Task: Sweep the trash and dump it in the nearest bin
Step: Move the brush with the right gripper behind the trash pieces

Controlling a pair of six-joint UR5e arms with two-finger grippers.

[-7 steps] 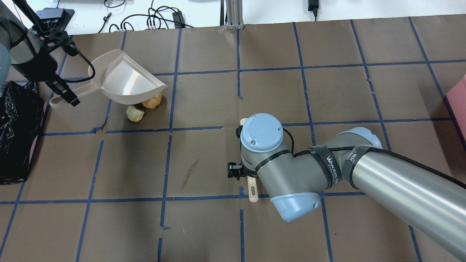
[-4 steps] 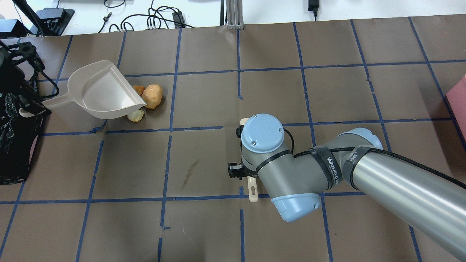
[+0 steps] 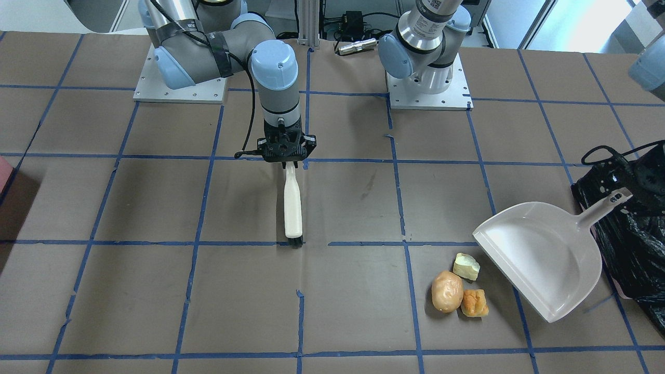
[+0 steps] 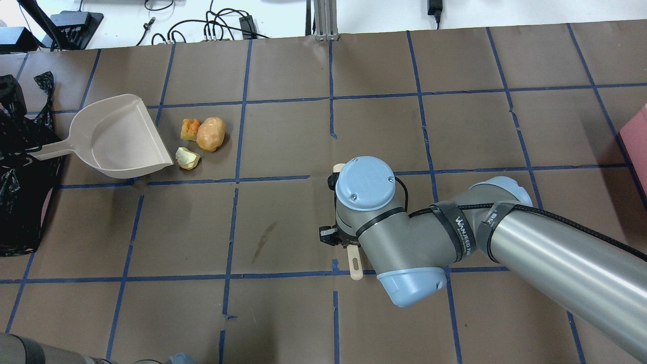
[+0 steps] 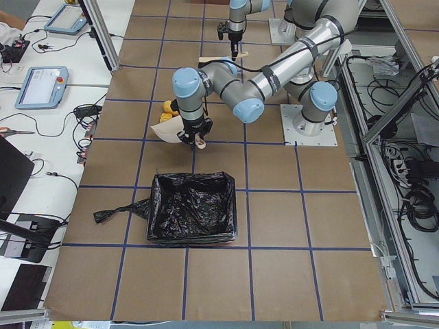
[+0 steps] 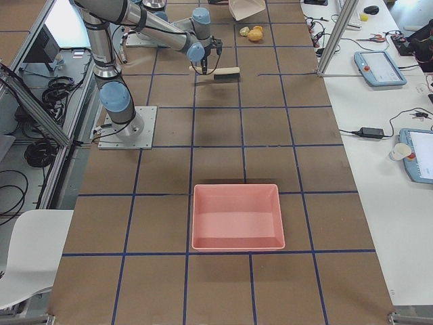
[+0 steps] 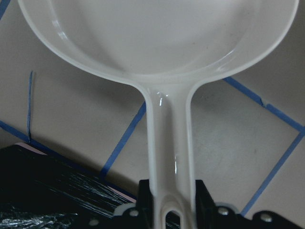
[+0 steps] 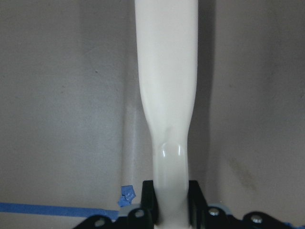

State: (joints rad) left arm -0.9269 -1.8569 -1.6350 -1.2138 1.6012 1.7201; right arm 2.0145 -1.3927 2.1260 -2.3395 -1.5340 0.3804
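Three trash pieces lie together on the table: a tan potato-like lump (image 4: 211, 134), an orange-brown bread piece (image 4: 190, 129) and a pale yellow-green chunk (image 4: 187, 158). A beige dustpan (image 4: 119, 139) is held just left of them with its open mouth facing them, its lip close to the chunk. My left gripper (image 7: 170, 210) is shut on the dustpan handle (image 3: 605, 205), over the edge of the black-bagged bin (image 4: 20, 202). My right gripper (image 3: 284, 162) is shut on the handle of a cream brush (image 3: 292, 208) at mid-table, well apart from the trash.
A pink tray (image 6: 237, 217) stands at the table's far right end and shows at the edge of the overhead view (image 4: 638, 136). Blue tape lines grid the brown table. Cables and tablets lie beyond the far edge.
The dustpan has swung left and down from above the trash to just above the table beside it, uncovering all three pieces. The right arm and brush have barely shifted.
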